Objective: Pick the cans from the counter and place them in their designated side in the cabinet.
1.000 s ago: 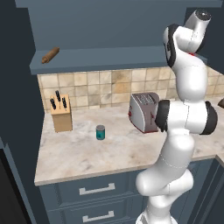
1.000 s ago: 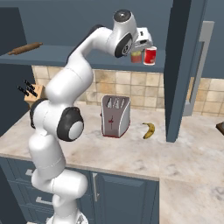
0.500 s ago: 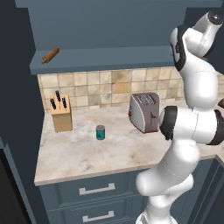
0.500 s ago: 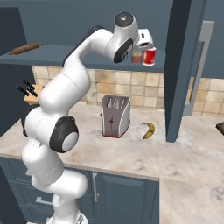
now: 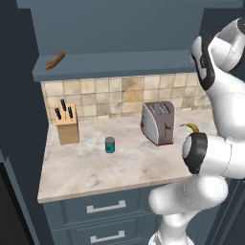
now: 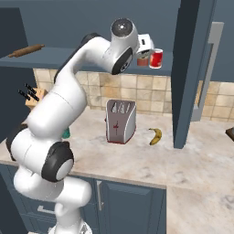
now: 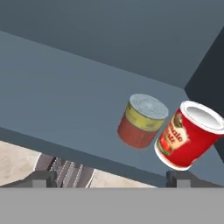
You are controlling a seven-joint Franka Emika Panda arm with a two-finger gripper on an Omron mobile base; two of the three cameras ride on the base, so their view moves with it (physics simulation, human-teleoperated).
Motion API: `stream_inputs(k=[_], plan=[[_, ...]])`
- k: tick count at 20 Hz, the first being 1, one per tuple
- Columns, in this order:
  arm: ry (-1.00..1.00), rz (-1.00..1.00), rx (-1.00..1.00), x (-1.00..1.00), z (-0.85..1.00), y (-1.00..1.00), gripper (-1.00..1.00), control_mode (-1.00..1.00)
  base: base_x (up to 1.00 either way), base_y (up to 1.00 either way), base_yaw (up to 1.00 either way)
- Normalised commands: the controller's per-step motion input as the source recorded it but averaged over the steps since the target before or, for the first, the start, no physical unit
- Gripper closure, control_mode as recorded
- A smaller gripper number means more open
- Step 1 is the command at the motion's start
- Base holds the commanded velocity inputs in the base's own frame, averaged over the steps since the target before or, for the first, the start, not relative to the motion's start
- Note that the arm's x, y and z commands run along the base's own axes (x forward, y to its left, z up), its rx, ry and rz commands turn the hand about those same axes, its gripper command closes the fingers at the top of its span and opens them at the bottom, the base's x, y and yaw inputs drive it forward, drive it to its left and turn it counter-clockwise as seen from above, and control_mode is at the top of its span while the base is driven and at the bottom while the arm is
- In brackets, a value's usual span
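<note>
The shorter can [image 7: 142,120], red-orange and yellow-green with a grey top, stands upright on the cabinet's shelf board [image 7: 65,87], close beside a red can with white bands [image 7: 186,134]. My gripper [image 7: 111,179] is open just in front of the shelf edge, nothing between its fingertips [image 7: 41,178]. From the right base view, the gripper [image 6: 145,55] hovers at the shelf with the short can [image 6: 142,62] partly hidden behind it. The teal can [image 5: 110,144] stands on the counter [image 5: 95,167], left of the toaster.
A silver toaster [image 5: 158,122] and a banana [image 6: 155,135] sit on the counter, with a knife block [image 5: 67,125] at the back left. A rolling pin [image 5: 55,60] lies on the shelf's left end. A dark cabinet side panel [image 6: 187,73] rises right of the red can.
The arm's elbow and lower links have swung sideways while the hand stays at the shelf. The short can stands free on the shelf and the teal can has not moved.
</note>
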Motion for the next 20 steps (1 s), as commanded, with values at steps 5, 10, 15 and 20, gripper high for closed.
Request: stream_inputs(k=[5,10,15,20], plan=[[-0.05,0.00,0.00,-0.55,-0.10,0.33,-1.00,-1.00,0.00,0.00,0.00],[-0.05,0.00,0.00,-0.60,-0.09,0.23,-1.00,-1.00,0.00,0.00,0.00],[-0.05,0.00,0.02,-0.61,-0.09,0.19,-1.00,-1.00,0.00,0.00,0.00],[-0.02,0.00,0.04,-0.56,-0.08,0.21,-1.00,-1.00,0.00,0.00,0.00]])
